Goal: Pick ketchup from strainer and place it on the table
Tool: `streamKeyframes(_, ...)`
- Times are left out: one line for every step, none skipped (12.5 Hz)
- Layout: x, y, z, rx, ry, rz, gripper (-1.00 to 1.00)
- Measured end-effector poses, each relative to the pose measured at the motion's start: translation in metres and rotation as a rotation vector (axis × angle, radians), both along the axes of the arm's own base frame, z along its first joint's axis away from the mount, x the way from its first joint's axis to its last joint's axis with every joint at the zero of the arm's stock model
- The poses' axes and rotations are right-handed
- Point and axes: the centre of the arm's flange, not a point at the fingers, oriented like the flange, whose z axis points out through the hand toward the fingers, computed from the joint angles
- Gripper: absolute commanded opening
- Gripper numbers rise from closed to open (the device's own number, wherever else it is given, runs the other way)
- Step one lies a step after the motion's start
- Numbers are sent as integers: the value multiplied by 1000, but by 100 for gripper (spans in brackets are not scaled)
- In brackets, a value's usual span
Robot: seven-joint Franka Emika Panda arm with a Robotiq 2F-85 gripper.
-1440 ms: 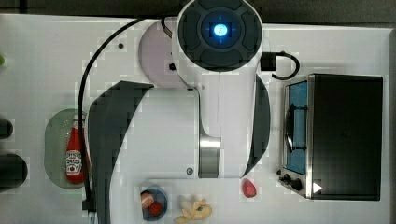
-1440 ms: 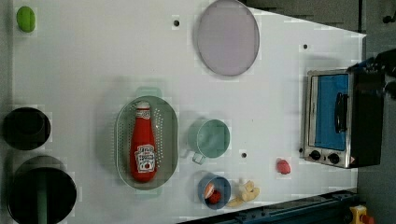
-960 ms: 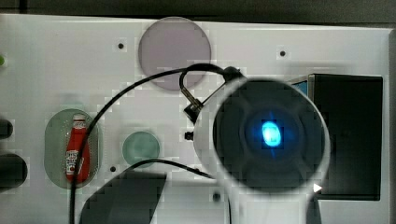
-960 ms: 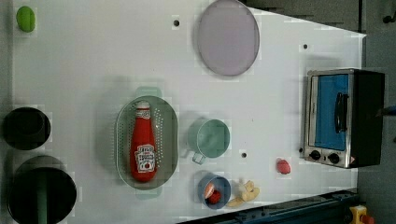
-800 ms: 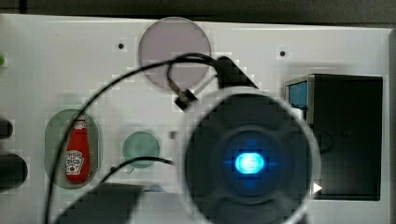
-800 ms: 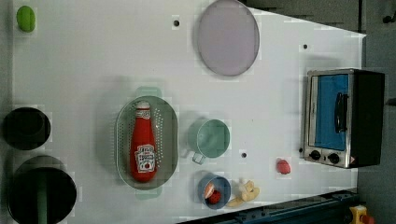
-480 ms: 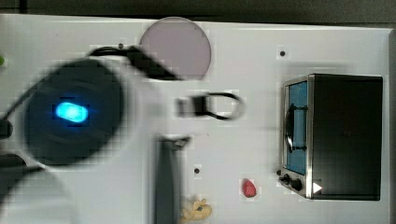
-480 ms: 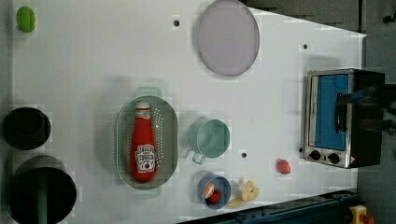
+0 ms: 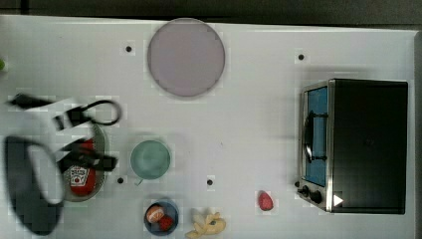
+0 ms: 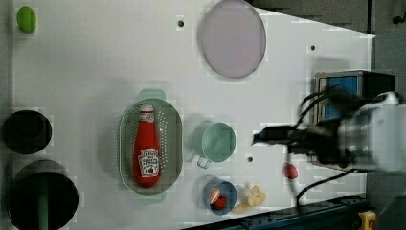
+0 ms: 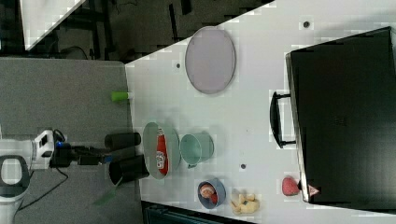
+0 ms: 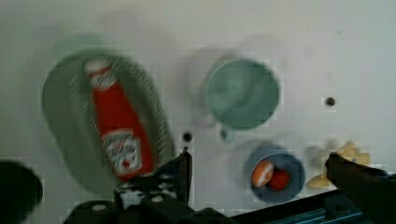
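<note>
Since the frame half a second earlier, the arm had swept off the middle of the top view to that view's left edge, uncovering the green cup and the blue bowl. Ketchup and strainer had not shifted.

Ketchup bottle lay flat inside the pale green strainer, white cap toward the left view's top, label up, running along the strainer's long axis. Strainer sat on the white table, the cup just beside it on the left view's right, apart from it.

Gripper: in the wrist view the two dark fingers stood wide apart, nothing between them. One finger lay over the strainer's rim near the bottle's base, the other over the yellow food pieces. Wrist view was blurred, so height above the table was probably well clear, but not certain. In the top view the arm's dark parts overlapped the strainer and the upper half of the ketchup.

Elsewhere on the table: grey-lilac plate toward the top view's top; toaster oven at the top view's right; small red fruit near its front corner; blue bowl holding an orange and a red piece.
</note>
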Motion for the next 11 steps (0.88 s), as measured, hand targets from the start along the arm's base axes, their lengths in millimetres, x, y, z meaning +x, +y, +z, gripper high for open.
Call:
streamKeyframes(-10,21,-6,6,1,40,100)
streamKeyframes(-20,40,-10,16,-4,77,100)
streamKeyframes(-30,60,-15,37,-22,116,100)
streamKeyframes(-38,82,-21,81,-60,152,100)
streamKeyframes(-48,100,-33,114,-90,186,100)
streamKeyframes(-59,112,-52,128,-101,218,100)
streamKeyframes(-71,119,-75,138,-104,242,100)
streamKeyframes(-79,121,-100,144,-107,261,100)
streamKeyframes(-85,120,-124,138,-125,291,100)
streamKeyframes(-90,116,-149,133,-138,324,100)
streamKeyframes(-94,113,-172,150,-132,328,100)
